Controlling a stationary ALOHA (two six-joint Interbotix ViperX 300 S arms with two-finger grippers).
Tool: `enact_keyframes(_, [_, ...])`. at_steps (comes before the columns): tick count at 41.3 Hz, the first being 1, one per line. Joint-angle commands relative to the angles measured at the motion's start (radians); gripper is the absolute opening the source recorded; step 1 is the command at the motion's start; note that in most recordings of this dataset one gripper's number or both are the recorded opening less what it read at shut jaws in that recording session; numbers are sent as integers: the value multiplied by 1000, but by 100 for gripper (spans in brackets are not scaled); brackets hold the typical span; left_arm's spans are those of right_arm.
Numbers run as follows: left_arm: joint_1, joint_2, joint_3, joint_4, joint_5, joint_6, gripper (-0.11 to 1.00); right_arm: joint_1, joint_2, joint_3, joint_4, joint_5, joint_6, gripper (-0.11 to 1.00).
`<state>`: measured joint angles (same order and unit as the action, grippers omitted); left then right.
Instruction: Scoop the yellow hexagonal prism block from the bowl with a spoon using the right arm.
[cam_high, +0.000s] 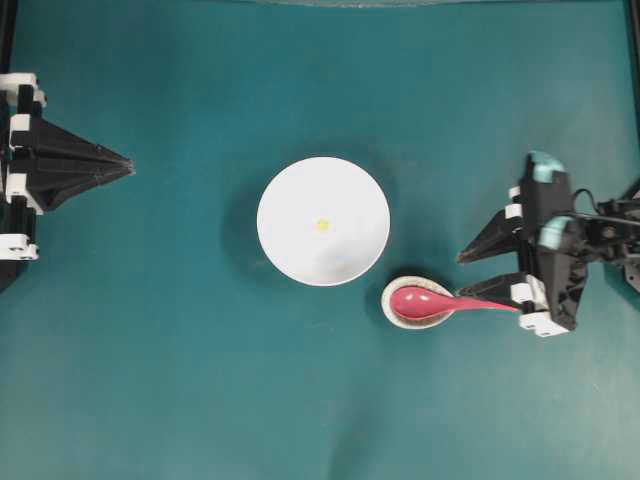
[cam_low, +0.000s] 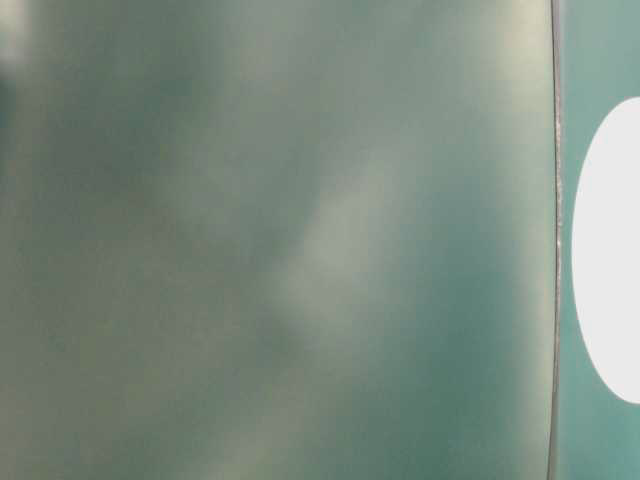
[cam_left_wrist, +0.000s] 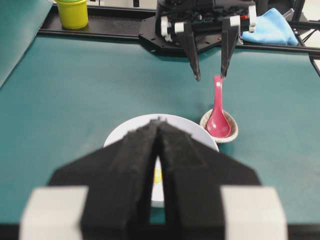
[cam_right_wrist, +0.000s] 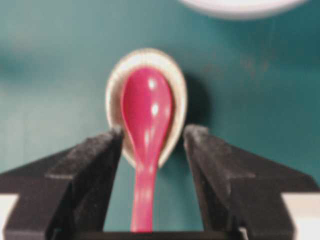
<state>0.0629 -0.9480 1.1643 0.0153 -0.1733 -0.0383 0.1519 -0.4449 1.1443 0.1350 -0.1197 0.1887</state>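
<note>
Table (cam_high: 150, 400), teal, flat, carries everything. Large round plain white bowl (cam_high: 323, 221) sits mid-table; tiny yellow hexagonal prism block (cam_high: 322, 225) lies at its centre, untouched.

Step you're in, by my read: reaching for the spoon, pickup not yet made. Right black robot arm's gripper (cam_high: 478, 278) has jaws wide apart, one each side of the handle of the glossy pink-red soup spoon (cam_high: 430, 300). The right wrist view shows the handle running up the middle of the gap, clear space on both sides, neither pad touching. Spoon's scoop rests in the small speckled beige egg-shaped dish (cam_high: 392, 311), just beside the bowl's lower right rim; handle points toward your right arm. From overhead the handle looks nearer one jaw than the other, so the centring is less certain than the wrist view suggests.

Next move calls for closing squarely on the handle, not too near its end, or the scoop may tip when it lifts out of the dish. Then carry it across to the bowl.

Left gripper (cam_high: 125, 165) is parked at the table's left edge, jaws together, holding nothing, well apart from the bowl.
</note>
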Motion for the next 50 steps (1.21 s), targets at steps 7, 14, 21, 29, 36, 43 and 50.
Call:
enact_keyframes(7, [2,5,-29,-2,-2,0,0,29,8,132,-23,-316,-9,57])
enact_keyframes(14, [3,6,-29,-2,-3,0,0,49,64,201,-15,-500,-9,57])
enact_keyframes(21, [3,6,-31,-2,-3,0,0,67,143,229,-11,-655,-9,57])
enact_keyframes(29, [2,6,-29,-2,-2,0,0,107,255,233,0,-799,-9,56])
enact_keyframes(36, [3,6,-29,-2,-3,0,0,175,368,233,77,-911,-9,57])
enact_keyframes(43, [3,6,-29,-2,-3,0,0,278,472,230,210,-1019,-12,56])
enact_keyframes(50, [3,6,-29,-2,-6,0,0,362,525,224,328,-1066,-31,57])
